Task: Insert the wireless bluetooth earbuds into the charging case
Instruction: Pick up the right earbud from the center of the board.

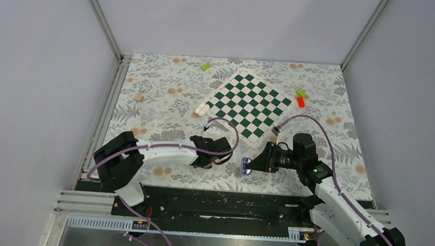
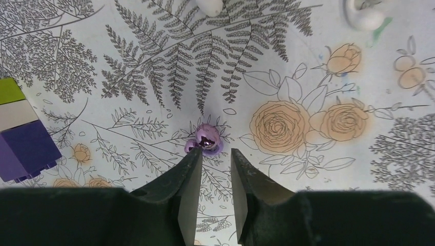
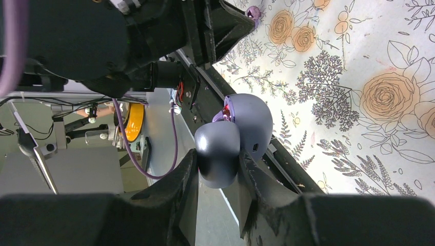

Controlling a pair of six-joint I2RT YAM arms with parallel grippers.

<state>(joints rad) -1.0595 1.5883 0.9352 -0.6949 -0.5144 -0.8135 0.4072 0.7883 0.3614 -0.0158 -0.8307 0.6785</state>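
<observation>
Earbud (image 2: 206, 139), glossy purple, lies on the floral tablecloth (image 2: 308, 66) at the tips of the left gripper (image 2: 216, 152). The jaws stand narrowly apart and empty, and the bud sits just beyond the fingertips rather than between the two, so closing from here would probably shut on nothing instead of trapping it. The right gripper (image 3: 218, 165) is clamped on one half of the open grey-lilac charging case (image 3: 251, 123), and that smooth dome could rotate or slip under insertion load. The left arm reaches rightward low over the near side of the table, while the right arm is bent at the elbow and points its gripper left, holding the case just right of the left gripper.
</observation>
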